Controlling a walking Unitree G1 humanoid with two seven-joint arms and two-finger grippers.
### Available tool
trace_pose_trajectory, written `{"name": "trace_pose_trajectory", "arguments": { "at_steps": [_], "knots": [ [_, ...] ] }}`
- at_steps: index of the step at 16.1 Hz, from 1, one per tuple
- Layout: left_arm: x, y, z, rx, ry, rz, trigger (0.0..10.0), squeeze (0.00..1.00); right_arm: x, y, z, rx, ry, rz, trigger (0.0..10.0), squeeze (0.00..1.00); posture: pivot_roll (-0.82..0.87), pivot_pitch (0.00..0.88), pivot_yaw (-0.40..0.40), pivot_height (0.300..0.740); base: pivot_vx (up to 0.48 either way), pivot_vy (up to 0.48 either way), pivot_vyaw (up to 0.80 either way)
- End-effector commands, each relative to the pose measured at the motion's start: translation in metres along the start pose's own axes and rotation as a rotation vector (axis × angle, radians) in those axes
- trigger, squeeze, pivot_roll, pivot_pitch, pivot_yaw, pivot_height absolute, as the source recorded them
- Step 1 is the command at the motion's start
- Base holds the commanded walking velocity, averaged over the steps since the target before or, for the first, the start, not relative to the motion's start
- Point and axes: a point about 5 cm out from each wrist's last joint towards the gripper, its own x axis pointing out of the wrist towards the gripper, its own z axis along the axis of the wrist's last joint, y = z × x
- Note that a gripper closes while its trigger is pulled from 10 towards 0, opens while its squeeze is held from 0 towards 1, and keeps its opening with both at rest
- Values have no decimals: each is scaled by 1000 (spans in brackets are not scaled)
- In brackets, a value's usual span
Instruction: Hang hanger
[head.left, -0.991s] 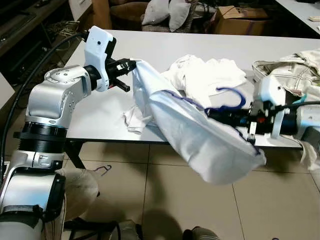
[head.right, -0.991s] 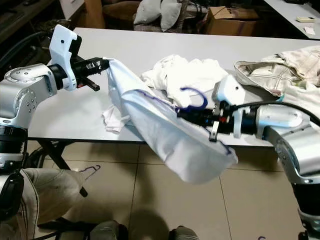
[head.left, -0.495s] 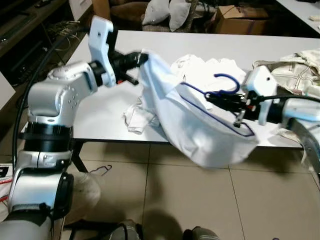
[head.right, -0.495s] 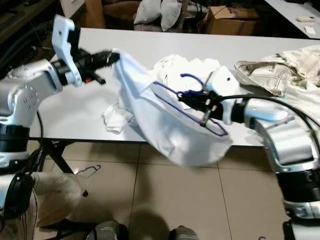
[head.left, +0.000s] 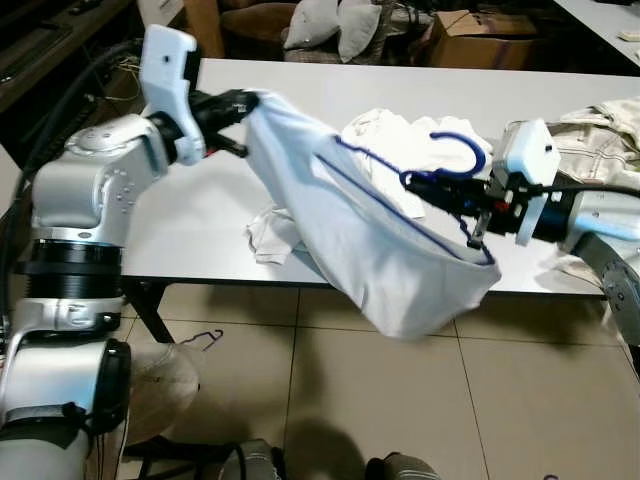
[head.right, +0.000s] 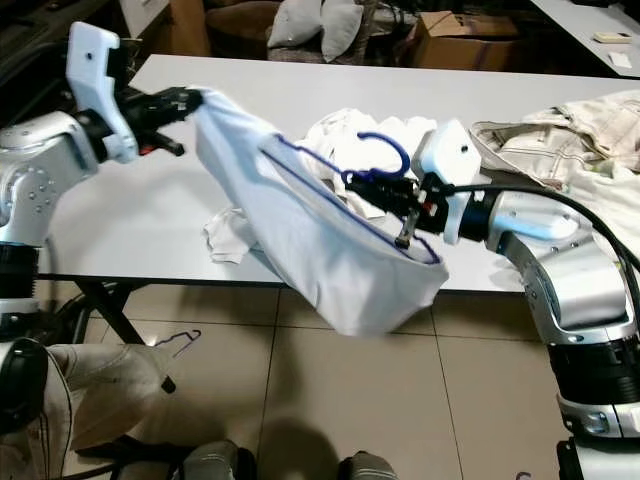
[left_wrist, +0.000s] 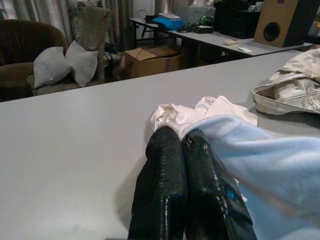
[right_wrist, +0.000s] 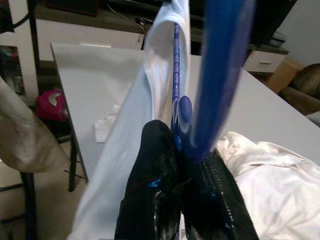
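A pale blue garment (head.left: 370, 240) hangs stretched between my two arms above the table's front edge. A blue hanger (head.left: 455, 160) sits inside it, with its hook up and its bar running along the cloth's upper edge. My right gripper (head.left: 425, 185) is shut on the hanger's neck below the hook (right_wrist: 220, 60). My left gripper (head.left: 240, 100) is shut on the garment's upper left corner (left_wrist: 215, 127), held higher than the right end.
The white table (head.left: 200, 210) carries a crumpled white cloth (head.left: 400, 140), a small white rag (head.left: 270, 235) and a beige jacket (head.right: 560, 135) at the right. A thin wire hanger (head.left: 205, 340) lies on the tiled floor. Cushions and a cardboard box stand behind the table.
Both arms have lifted the garment, and my left gripper has drawn its corner farther left and up. The hanger has tilted, so its hook stands more upright.
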Motion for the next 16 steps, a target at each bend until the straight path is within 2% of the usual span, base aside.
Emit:
{"name": "trace_pose_trajectory", "arguments": {
  "at_steps": [1, 3, 4, 5, 6, 7, 12, 16],
  "knots": [
    [2, -3, 6, 19, -16, -9, 0, 0, -5, -3, 9, -23, -33, -12, 10000, 0, -97, 0, 17, 740, 0, 0, 0],
    [4, -9, 1, 17, 6, -40, 0, 0, -4, -4, 10, -7, -51, -15, 10000, 0, -97, 0, 17, 740, 0, 0, 0],
    [7, -10, -8, 38, 42, -33, 4157, 0, -4, -2, 11, 9, -61, 6, 10000, 0, -97, 0, 17, 740, 0, 0, 0],
    [8, -10, -9, 42, 46, -29, 8863, 0, -4, -1, 11, 15, -60, 23, 10000, 0, -97, 0, 17, 740, 0, 0, 0],
    [8, -11, -6, 36, 28, -40, 3412, 0, -4, 2, 8, 17, -33, 47, 10000, 0, -97, 0, 17, 740, 0, 0, 0],
    [8, -12, -1, 25, 0, -52, 0, 0, -5, 4, 4, 13, -2, 56, 10000, 0, -97, 0, 17, 740, 0, 0, 0],
    [5, -13, 10, 40, -24, -83, 0, 0, -3, -1, -6, 6, 74, -3, 10000, 0, -97, 0, 17, 740, 0, 0, 0],
    [8, -26, 15, 9, -36, -168, 0, 0, 3, 2, -8, -10, 108, 26, 10000, 0, -93, 0, 16, 740, 0, 0, 0]
  ]
}}
